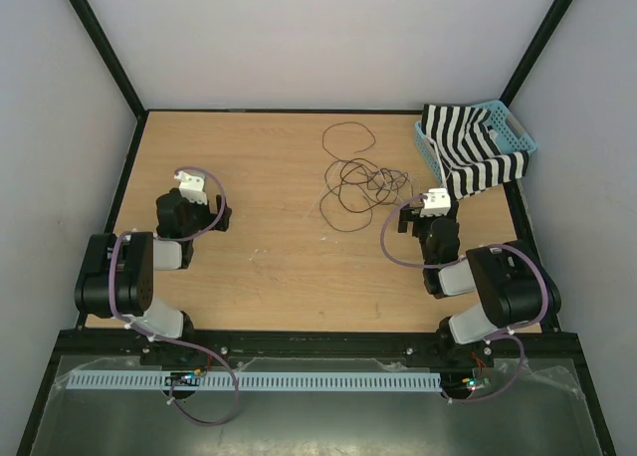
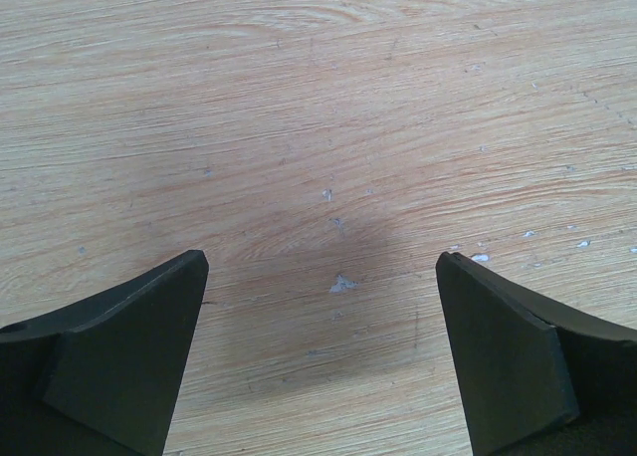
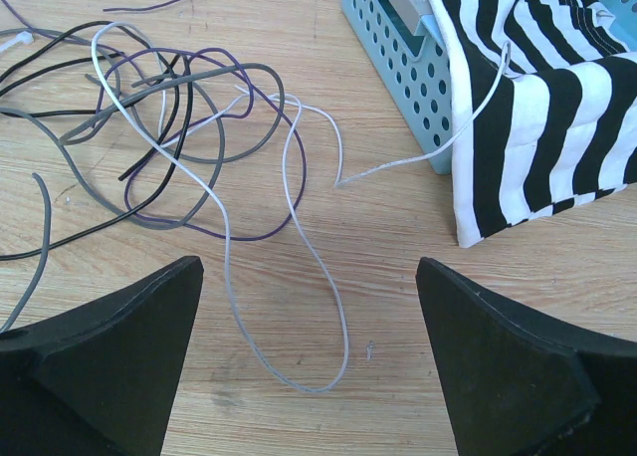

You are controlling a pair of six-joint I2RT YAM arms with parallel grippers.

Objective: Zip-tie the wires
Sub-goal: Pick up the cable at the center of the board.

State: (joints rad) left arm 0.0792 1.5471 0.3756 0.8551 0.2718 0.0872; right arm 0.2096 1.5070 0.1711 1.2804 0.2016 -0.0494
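The wires (image 1: 360, 184) are lying in a loose tangle on the table (image 1: 269, 272), right of centre and toward the back, with one loop sitting a little apart behind the rest. In the right wrist view the wires (image 3: 189, 127) are showing as black, grey, purple and white strands crossing over one another. One white strand is curling down between the fingers, and another is running off right to the cloth (image 3: 537, 108). A short whitish tip (image 3: 12, 43) is poking in at the left edge, with too little of it showing to tell what it is.

Just right of the tangle, the blue basket (image 1: 522, 135) is sitting in the back right corner. The striped cloth (image 1: 480, 159) is spilling out over its near side onto the wood, and up close the basket (image 3: 398, 68) is showing its perforated wall beside the drape.

The right gripper (image 1: 426, 212) is hanging just in front of the tangle, near the cloth. Its jaws are spread wide apart with nothing between them, and the right gripper (image 3: 309, 267) is framing only wood and that white strand.

Over on the other side, the left gripper (image 1: 189, 192) is sitting well apart from the wires. The left gripper (image 2: 323, 262) is also gaping wide, gripping nothing and looking down on flecked wood grain.
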